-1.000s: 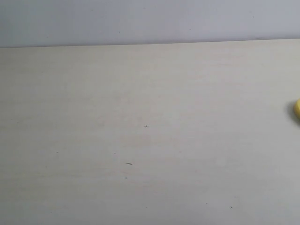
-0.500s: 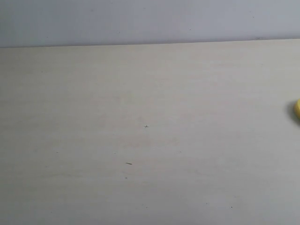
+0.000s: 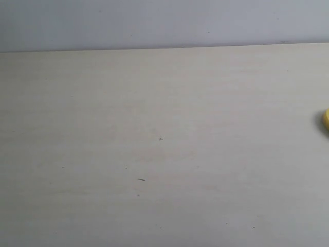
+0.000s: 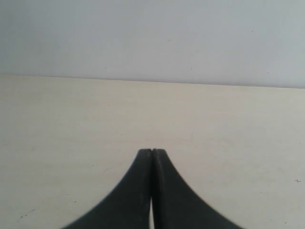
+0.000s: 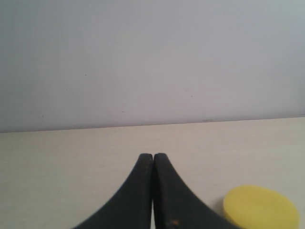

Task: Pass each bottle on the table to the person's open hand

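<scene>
Pre-pick: left gripper (image 4: 151,151) and right gripper (image 5: 153,155) closed, empty; yellow thing (image 5: 260,206), probably a bottle, on the table well below right fingers (image 5: 167,200), so open first

Bright, flat, even light washes over the table (image 3: 164,154), its grain pale and hazy. One faint shadow sits beside the yellow object (image 3: 326,119). The left gripper (image 4: 152,152) and right gripper (image 5: 153,155) show as black silhouettes, their edges blurring towards the lens.

Exterior cam high, angled down over surface (image 3: 154,128) toward wall (image 3: 154,23). Wrist cams low, same heading. Exterior and right wrist share yellow object (image 3: 326,119) (image 5: 260,208).
</scene>
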